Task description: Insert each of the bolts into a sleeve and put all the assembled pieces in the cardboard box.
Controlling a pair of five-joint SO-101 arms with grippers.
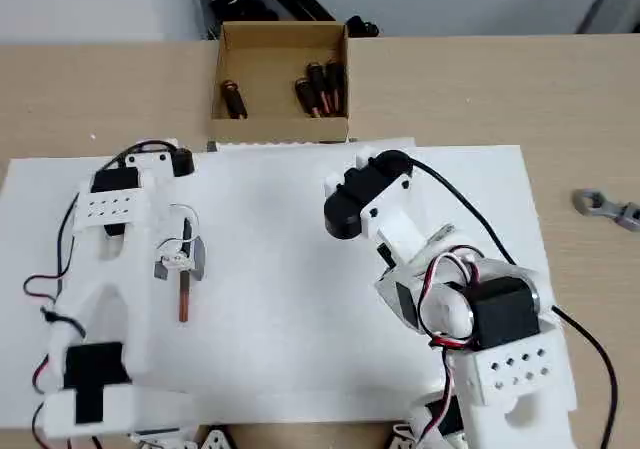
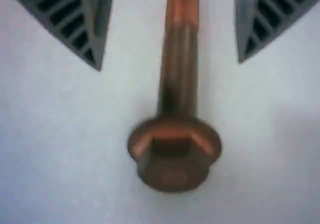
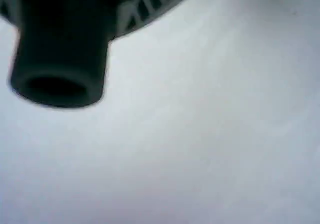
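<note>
Left end effector [image 2: 169,63] spread astride one bolt [image 2: 175,154].

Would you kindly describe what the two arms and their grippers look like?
The left arm and right arm have white shells, black motor blocks and plates with rows of small holes. Red, black and white cables loop along them. The left fingers are dark grey, ribbed wedges.

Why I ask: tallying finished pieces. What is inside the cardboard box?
In the cardboard box lie one sleeved bolt at the left and a cluster of about three at the right. Dark sleeves cover most of each shank.
</note>
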